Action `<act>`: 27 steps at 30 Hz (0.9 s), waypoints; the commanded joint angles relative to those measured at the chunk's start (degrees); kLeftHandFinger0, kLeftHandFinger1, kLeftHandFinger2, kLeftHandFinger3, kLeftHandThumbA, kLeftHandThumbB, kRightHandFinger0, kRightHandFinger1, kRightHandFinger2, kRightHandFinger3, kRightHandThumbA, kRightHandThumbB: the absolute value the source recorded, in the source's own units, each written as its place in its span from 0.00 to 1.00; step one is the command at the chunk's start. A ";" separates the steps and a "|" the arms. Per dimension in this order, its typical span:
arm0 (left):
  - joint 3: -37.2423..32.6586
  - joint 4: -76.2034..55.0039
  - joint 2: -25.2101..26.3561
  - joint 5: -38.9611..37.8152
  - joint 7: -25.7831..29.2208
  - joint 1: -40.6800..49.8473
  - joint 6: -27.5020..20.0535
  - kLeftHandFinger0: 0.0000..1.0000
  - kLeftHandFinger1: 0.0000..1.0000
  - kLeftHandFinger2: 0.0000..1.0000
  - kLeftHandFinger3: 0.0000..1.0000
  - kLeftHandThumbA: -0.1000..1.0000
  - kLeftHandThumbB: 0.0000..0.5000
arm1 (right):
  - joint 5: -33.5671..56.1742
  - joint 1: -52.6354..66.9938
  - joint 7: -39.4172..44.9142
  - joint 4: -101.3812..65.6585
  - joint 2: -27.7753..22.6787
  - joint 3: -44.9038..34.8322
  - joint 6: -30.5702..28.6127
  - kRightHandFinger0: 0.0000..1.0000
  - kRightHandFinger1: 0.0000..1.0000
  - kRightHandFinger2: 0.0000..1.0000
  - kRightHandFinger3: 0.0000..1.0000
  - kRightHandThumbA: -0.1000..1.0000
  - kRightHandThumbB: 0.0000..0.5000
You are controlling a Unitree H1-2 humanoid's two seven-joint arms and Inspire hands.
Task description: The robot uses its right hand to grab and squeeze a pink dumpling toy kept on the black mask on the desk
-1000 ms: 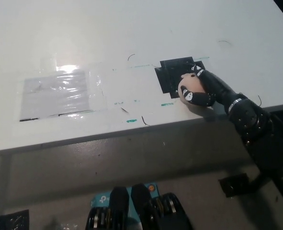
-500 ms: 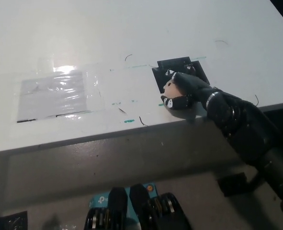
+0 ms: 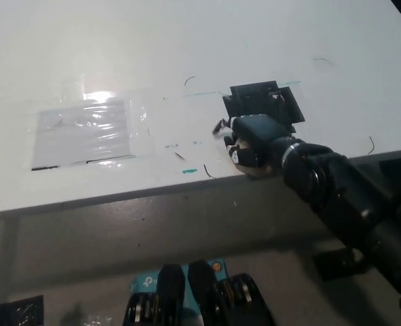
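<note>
Right hand [image 3: 251,139] fisted — pink dumpling toy partly hidden | black mask [image 3: 264,102] beside

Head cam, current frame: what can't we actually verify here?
- Pink dumpling toy: only partly visible in the head view; the black right hand covers most of it, so grasp and squeeze are unconfirmed.
- Black mask: near part hidden by the hand.
- Left hand: out of frame.
- Plastic sheet: glare washes out its detail.

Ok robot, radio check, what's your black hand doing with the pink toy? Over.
Right hand curled shut near the desk edge, just off the black mask. Pink dumpling toy partly visible under the fingers. Left hand out of view. Nothing in the way.
</note>
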 commanded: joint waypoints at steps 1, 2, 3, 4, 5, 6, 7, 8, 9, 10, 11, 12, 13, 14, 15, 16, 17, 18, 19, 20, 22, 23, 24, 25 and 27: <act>0.45 -1.35 2.37 -0.45 -0.98 -0.76 -2.25 0.00 0.02 0.03 0.00 1.00 1.00 | -5.25 1.90 -21.65 4.79 -0.54 -1.78 -12.59 0.00 0.22 0.50 0.13 0.00 0.01; 0.43 -1.43 2.33 -0.26 -0.54 -0.78 -1.90 0.00 0.02 0.03 0.00 1.00 1.00 | -5.26 2.02 -24.91 5.85 -0.26 -2.33 -14.26 0.00 0.24 0.48 0.14 0.00 0.00; 0.36 -1.19 2.43 -0.29 -0.86 -0.80 -2.20 0.00 0.02 0.03 0.00 1.00 1.00 | -5.44 2.08 -27.93 6.56 -0.13 -2.67 -16.18 0.00 0.22 0.46 0.04 0.00 0.00; 0.33 -1.27 2.44 -0.26 -0.81 -0.79 -2.13 0.00 0.02 0.03 0.00 1.00 1.00 | -5.51 2.08 -30.19 7.15 0.09 -2.99 -17.39 0.00 0.17 0.40 0.01 0.00 0.04; 0.35 -0.92 2.49 -0.39 -1.00 -0.92 -2.27 0.00 0.02 0.04 0.00 1.00 1.00 | -5.53 2.10 -35.09 8.20 0.74 -3.96 -19.33 0.00 0.15 0.41 0.01 0.00 0.11; 0.32 -0.93 2.23 -0.40 -0.84 -0.97 -2.30 0.00 0.02 0.04 0.00 1.00 1.00 | -5.84 2.08 -36.67 7.73 0.72 -4.34 -19.45 0.00 0.20 0.55 0.10 0.00 0.26; 0.24 -0.72 2.15 -0.31 -0.86 -1.01 -2.53 0.00 0.02 0.05 0.00 1.00 1.00 | -5.87 2.02 -38.40 7.30 0.89 -4.91 -20.10 0.00 0.26 0.60 0.17 0.00 0.32; 0.20 -0.67 2.06 -0.29 -0.86 -1.00 -2.59 0.00 0.02 0.05 0.00 1.00 1.00 | -5.94 2.01 -38.73 7.33 0.86 -4.95 -20.29 0.00 0.28 0.63 0.24 0.00 0.35; 0.32 -1.00 1.93 -0.27 -0.37 -0.96 -2.16 0.00 0.02 0.04 0.00 1.00 1.00 | -5.80 1.73 -40.15 7.38 1.00 -5.36 -21.87 0.00 0.29 0.64 0.31 0.00 0.34; 0.17 -0.95 2.04 -0.13 -0.62 -0.93 -2.52 0.00 0.02 0.06 0.01 1.00 1.00 | -5.45 1.29 -42.36 6.98 1.42 -6.51 -22.64 0.00 0.26 0.60 0.35 0.00 0.35; 0.18 -0.95 2.04 -0.12 -0.62 -0.93 -2.52 0.00 0.02 0.06 0.02 1.00 1.00 | -5.51 1.24 -42.59 7.16 1.44 -6.48 -22.79 0.00 0.25 0.60 0.35 0.00 0.35; 0.11 -1.31 2.10 -0.08 -0.62 -0.79 -2.19 0.00 0.02 0.07 0.02 1.00 1.00 | -6.11 0.82 -44.35 5.84 1.25 -7.03 -22.38 0.00 0.22 0.56 0.41 0.00 0.39; 0.22 -1.52 2.03 -0.38 -0.84 -0.57 -2.10 0.00 0.01 0.06 0.01 1.00 1.00 | -5.62 1.08 -44.27 5.02 1.17 -7.67 -22.83 0.00 0.23 0.58 0.45 0.00 0.39; 0.19 -1.38 2.09 -0.33 -0.90 -0.58 -2.18 0.00 0.02 0.06 0.01 1.00 1.00 | -5.96 0.73 -45.90 4.37 1.02 -8.18 -22.98 0.00 0.22 0.61 0.45 0.00 0.41; 0.19 -1.38 2.09 -0.33 -0.90 -0.58 -2.18 0.00 0.01 0.06 0.01 1.00 1.00 | -5.99 0.71 -46.02 4.45 1.03 -8.16 -23.04 0.00 0.22 0.61 0.45 0.00 0.41; 0.12 -1.02 2.13 -0.29 -1.09 -0.71 -2.54 0.00 0.01 0.05 0.01 1.00 1.00 | -5.87 0.45 -46.31 2.88 0.64 -9.07 -22.85 0.00 0.20 0.60 0.44 0.00 0.35; 0.15 -1.05 2.15 -0.29 -1.07 -0.69 -2.54 0.00 0.01 0.05 0.00 1.00 1.00 | -5.94 0.25 -46.57 2.32 0.49 -9.37 -22.89 0.00 0.19 0.58 0.41 0.00 0.35; 0.22 -1.12 2.11 -0.29 -0.91 -0.61 -2.47 0.00 0.02 0.06 0.01 1.00 1.00 | -6.36 0.00 -47.24 2.01 0.43 -9.49 -22.82 0.00 0.18 0.55 0.38 0.00 0.37; 0.21 -0.95 2.13 -0.26 -0.95 -0.61 -2.61 0.00 0.02 0.06 0.02 1.00 1.00 | -6.60 0.02 -47.64 1.68 0.40 -9.60 -22.73 0.00 0.17 0.54 0.36 0.00 0.38; 0.27 -1.00 2.03 -0.35 -0.91 -0.42 -2.45 0.00 0.02 0.06 0.02 1.00 1.00 | -6.14 0.10 -47.61 1.61 0.39 -10.12 -23.85 0.00 0.16 0.51 0.36 0.00 0.44; 0.20 -1.09 2.02 -0.40 -1.22 -0.25 -2.70 0.00 0.01 0.05 0.02 1.00 1.00 | -5.50 -0.17 -47.59 0.69 0.37 -11.42 -23.82 0.00 0.16 0.54 0.36 0.00 0.46; 0.16 -1.07 2.01 -0.39 -1.29 -0.22 -2.74 0.00 0.01 0.05 0.02 1.00 1.00 | -5.45 -0.12 -47.59 0.55 0.36 -11.68 -23.99 0.00 0.16 0.54 0.36 0.00 0.46; 0.08 -1.08 1.92 -0.31 -1.23 -0.14 -2.67 0.00 0.01 0.05 0.03 1.00 1.00 | -5.35 -0.06 -47.32 -0.12 0.14 -12.06 -23.82 0.00 0.18 0.56 0.36 0.00 0.46; 0.05 -1.05 1.93 -0.23 -1.13 -0.15 -2.55 0.00 0.01 0.05 0.03 1.00 1.00 | -5.17 -0.31 -47.03 -0.67 -0.02 -12.60 -23.68 0.00 0.18 0.57 0.35 0.00 0.46; 0.13 -0.84 1.96 -0.28 -1.12 -0.21 -2.70 0.00 0.01 0.07 0.05 1.00 1.00 | -5.65 -1.23 -47.64 -1.31 -0.24 -13.45 -23.39 0.00 0.18 0.58 0.35 0.00 0.46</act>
